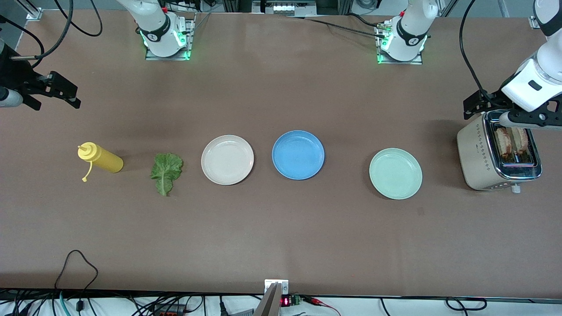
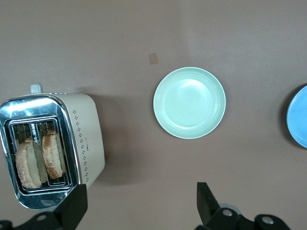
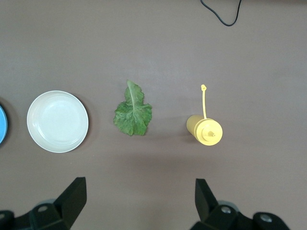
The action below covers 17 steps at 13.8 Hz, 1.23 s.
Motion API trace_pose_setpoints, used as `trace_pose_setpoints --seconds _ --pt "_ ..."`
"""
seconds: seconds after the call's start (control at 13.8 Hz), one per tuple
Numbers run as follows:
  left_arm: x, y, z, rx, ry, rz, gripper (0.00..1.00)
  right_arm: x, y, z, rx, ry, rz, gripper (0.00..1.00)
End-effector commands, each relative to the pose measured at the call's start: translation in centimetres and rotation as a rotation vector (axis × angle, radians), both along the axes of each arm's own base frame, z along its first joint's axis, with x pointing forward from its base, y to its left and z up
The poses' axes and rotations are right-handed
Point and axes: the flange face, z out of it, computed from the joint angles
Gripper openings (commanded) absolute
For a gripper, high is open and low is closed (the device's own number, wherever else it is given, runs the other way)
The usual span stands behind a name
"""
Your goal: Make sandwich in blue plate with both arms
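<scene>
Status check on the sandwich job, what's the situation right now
Left tool open above the toaster; right tool open, up near the mustard bottle. Blue plate bare; bread in toaster, lettuce on table. Nothing in the way.

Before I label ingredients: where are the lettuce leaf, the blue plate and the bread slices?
lettuce leaf [image 1: 166, 172], front view, middle of the leaf.
blue plate [image 1: 298, 155], front view, bare centre.
bread slices [image 2: 53, 154], left wrist view, top edge of one slice.
</scene>
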Motion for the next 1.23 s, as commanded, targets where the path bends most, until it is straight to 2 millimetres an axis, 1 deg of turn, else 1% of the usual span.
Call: trace_pose_setpoints --seconds 0.0,0.07,0.14,0.22,0.43,0.58,0.72,0.8,0.87,0.94,1.01,1.09,1.16 --pt "0.5 0.2 0.7 0.018 -0.004 -0.009 1.00 -0.3 -0.3 0.2 0.009 0.001 0.008 1.00" --pt "0.7 0.2 1.0 0.016 -0.010 -0.007 1.00 -0.3 -0.3 0.2 0.009 0.001 0.008 1.00" --pt "1.3 0.2 0.8 0.015 -0.009 -0.006 1.00 -0.3 -0.3 0.2 0.009 -0.001 0.008 1.00" --pt "1.4 0.2 0.8 0.013 -0.009 -0.007 1.00 -0.3 -0.3 0.2 0.009 -0.001 0.008 1.00" --pt "0.8 -0.1 0.3 0.017 0.057 -0.005 1.00 -0.1 -0.2 -0.7 0.009 0.007 0.010 1.00" --pt "1.0 -0.3 -0.3 0.015 0.081 -0.012 1.00 1.0 0.1 -3.2 0.012 0.051 0.018 1.00" --pt "1.1 -1.1 -1.2 0.016 0.118 -0.024 1.00 2.6 0.7 -6.9 0.016 0.113 0.030 1.00" --pt "1.7 -1.4 -2.9 0.005 0.150 -0.026 1.00 3.6 1.3 -9.2 0.016 0.137 0.041 1.00" --pt "2.1 -1.4 -3.9 0.003 0.173 -0.024 1.00 4.5 1.6 -11.6 0.018 0.156 0.046 1.00" --pt "2.3 -1.4 -3.7 0.000 0.173 -0.016 1.00 5.2 2.0 -14.3 0.021 0.169 0.052 1.00" --pt "2.8 -1.4 -3.6 0.000 0.171 -0.020 1.00 5.7 2.9 -16.7 0.021 0.159 0.066 1.00" --pt "3.1 -1.2 -4.1 0.003 0.192 -0.024 1.00 5.9 4.0 -18.8 0.022 0.142 0.082 1.00" --pt "3.6 -1.0 -4.3 0.014 0.196 -0.025 1.00 6.0 4.6 -21.1 0.022 0.135 0.090 1.00"
